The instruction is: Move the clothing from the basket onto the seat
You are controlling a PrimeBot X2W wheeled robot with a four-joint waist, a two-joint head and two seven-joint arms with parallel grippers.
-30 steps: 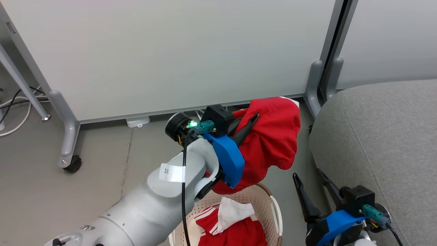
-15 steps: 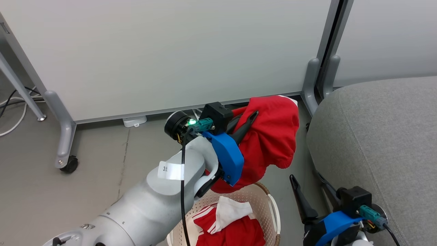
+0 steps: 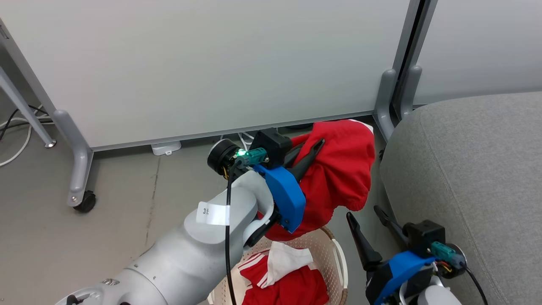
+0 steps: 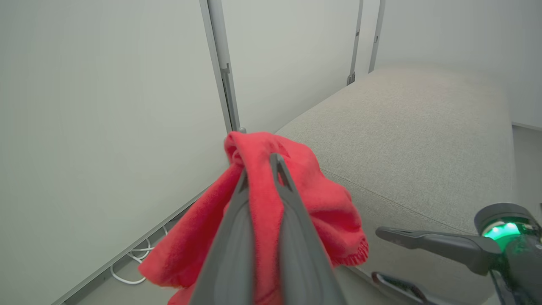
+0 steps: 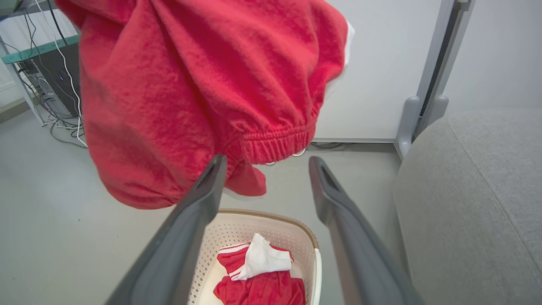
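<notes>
We reach our left arm [image 3: 203, 250] above the basket [image 3: 336, 250], left gripper [image 4: 259, 168] clamped on the mostly red garment [image 3: 345, 169]. Our right gripper [image 3: 363, 212] hangs beside the basket, fingers spread.

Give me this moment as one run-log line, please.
left gripper: shut on mostly red garment, held above basket | right gripper: open, empty | red-and-white garment: in basket | seat: no garment seen

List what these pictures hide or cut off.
- Basket: head view, near side hidden by the left arm, cut by the bottom edge.
- Striped garment: right wrist view, lower part cut by the bottom edge.
- Red garment: right wrist view, top cut by the top edge.
- Left hand: left wrist view, pads buried in red fabric.
- Seat: head view, cut by the right edge.
</notes>
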